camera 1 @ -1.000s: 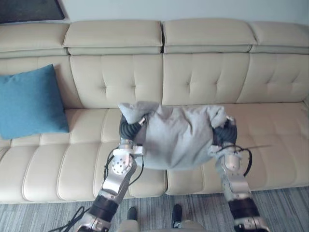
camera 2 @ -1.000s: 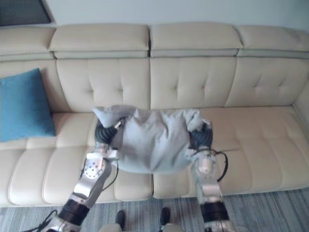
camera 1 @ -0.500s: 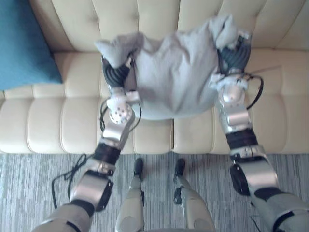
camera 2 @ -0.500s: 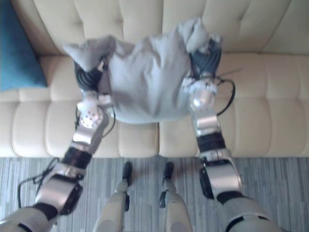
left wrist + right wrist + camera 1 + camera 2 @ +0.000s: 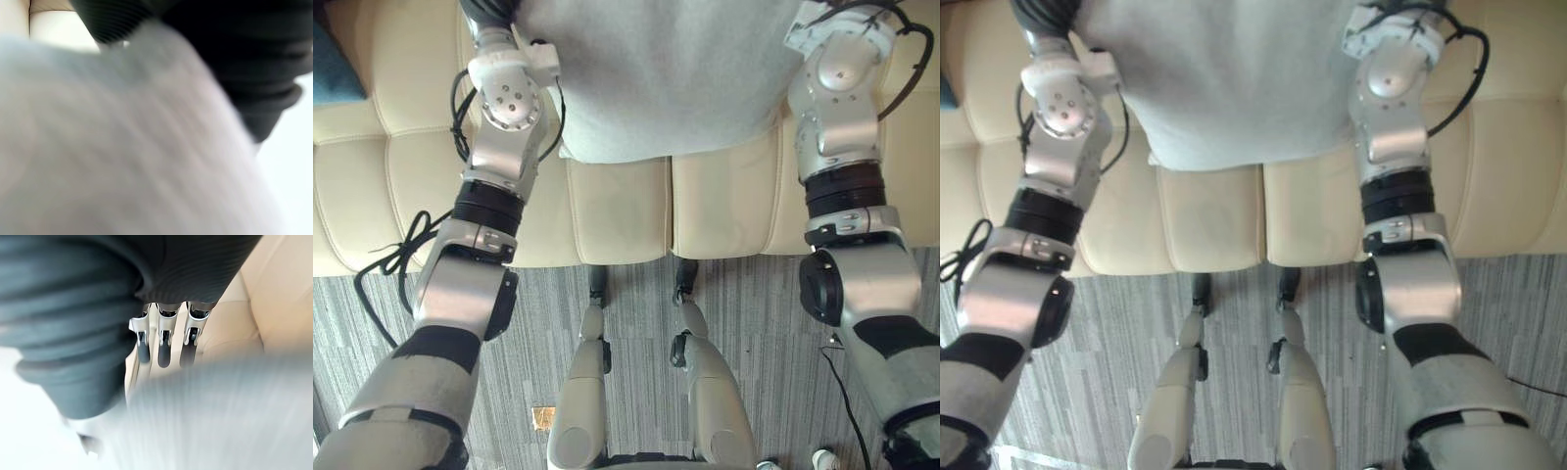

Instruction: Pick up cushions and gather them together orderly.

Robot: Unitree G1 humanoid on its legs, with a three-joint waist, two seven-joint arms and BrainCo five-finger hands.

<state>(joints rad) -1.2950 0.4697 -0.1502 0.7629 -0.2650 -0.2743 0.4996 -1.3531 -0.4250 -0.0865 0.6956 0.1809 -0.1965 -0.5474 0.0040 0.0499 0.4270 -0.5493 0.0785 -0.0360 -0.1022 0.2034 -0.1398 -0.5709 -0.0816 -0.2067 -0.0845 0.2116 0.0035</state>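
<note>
A cream sofa [image 5: 617,211] spans the eye views. The grey cushion [image 5: 656,78] hangs above its seat between both arms, its top cut off. The right hand [image 5: 164,340] lays straight fingers alongside the cushion. The left hand [image 5: 234,58] sits against it, its grip impossible to tell.

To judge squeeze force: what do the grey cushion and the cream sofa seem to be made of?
Grey cushion: soft, matte woven fabric, probably loosely stuffed, since its lower edge sags in a rounded line. Sofa: smooth leather or faux leather, cannot tell which; it has a faint sheen and stitched, padded panels.
</note>
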